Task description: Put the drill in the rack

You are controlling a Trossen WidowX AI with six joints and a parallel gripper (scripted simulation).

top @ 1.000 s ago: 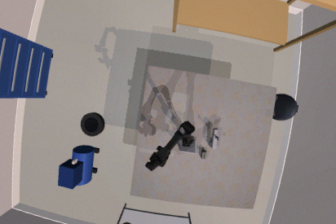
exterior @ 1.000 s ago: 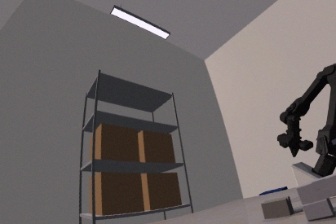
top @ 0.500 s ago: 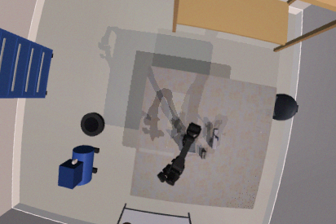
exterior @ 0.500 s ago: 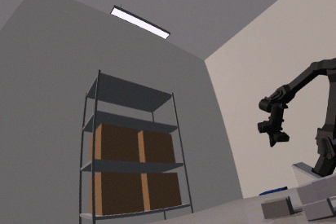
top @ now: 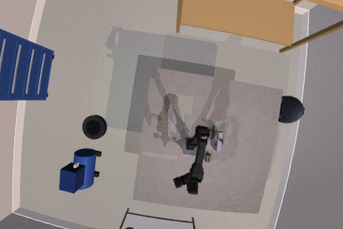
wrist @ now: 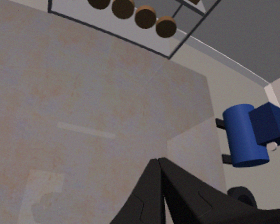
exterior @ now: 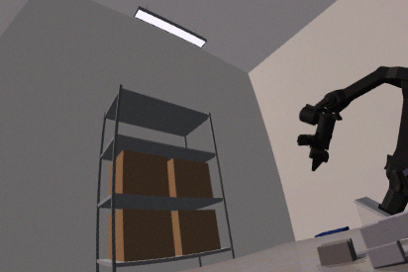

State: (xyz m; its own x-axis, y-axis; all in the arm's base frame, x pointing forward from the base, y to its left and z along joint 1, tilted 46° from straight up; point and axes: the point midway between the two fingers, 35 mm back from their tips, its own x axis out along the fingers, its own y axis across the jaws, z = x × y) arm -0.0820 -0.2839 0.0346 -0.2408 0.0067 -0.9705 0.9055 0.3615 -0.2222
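Note:
My gripper is shut with nothing between its fingertips. It points down, high above the table top, in the exterior view. A pale, upright-sided piece and a small grey block stand right of the arm's base in the top view. The exterior view shows a grey-brown block and pale blocks at the lower right, below the gripper's height. I cannot tell which of these pieces are the key, drill or rack. None of them shows in the wrist view.
The mottled table top carries the arm. Beyond it are a blue compressor, a dark round object, a black rounded object, a blue slatted structure and a wooden bench. Shelving with boxes stands behind.

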